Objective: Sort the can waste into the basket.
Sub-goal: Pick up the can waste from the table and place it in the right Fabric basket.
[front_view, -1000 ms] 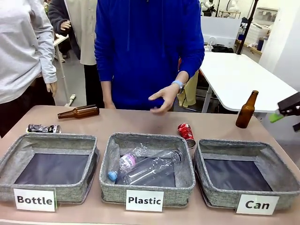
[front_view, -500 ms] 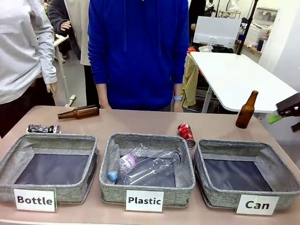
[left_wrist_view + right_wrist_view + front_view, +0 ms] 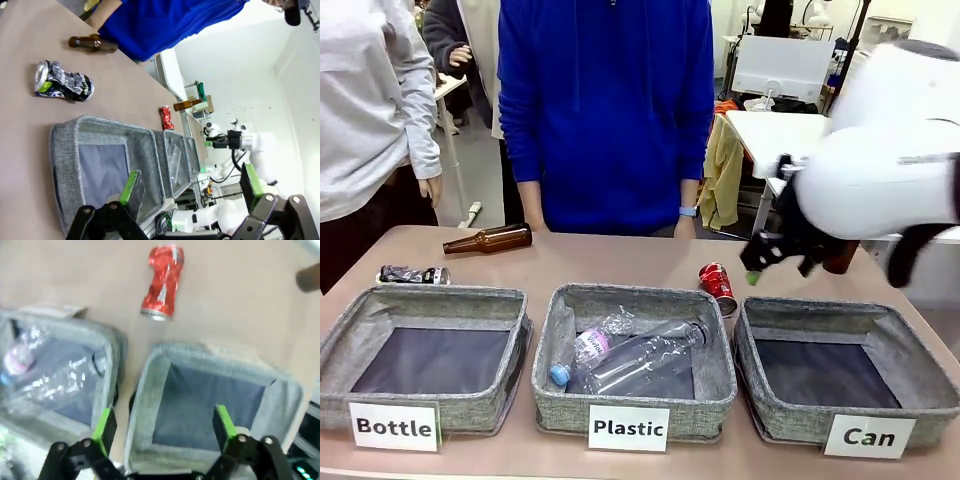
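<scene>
The red can [image 3: 717,285] lies on the table just behind the gap between the middle bin and the "Can" basket [image 3: 817,312]. The black can [image 3: 413,274] lies at the far left behind the "Bottle" bin. My right gripper [image 3: 765,262] hangs open over the table, right of the red can and behind the basket. In the right wrist view, the open right gripper [image 3: 164,425] looks down on the basket [image 3: 150,385], with the red can [image 3: 162,282] beyond it. My left gripper [image 3: 190,185] is open and holds nothing; the black can [image 3: 62,84] and red can [image 3: 166,117] lie farther off.
The "Plastic" bin [image 3: 552,345] holds clear plastic bottles [image 3: 640,357]. The "Bottle" bin [image 3: 350,325] stands on the left. A brown bottle [image 3: 488,239] lies at the back left. A person in blue stands at the far edge, hands down.
My right arm has swung in from the right edge to hang over the table near the red can. The person's hand has dropped back to the side.
</scene>
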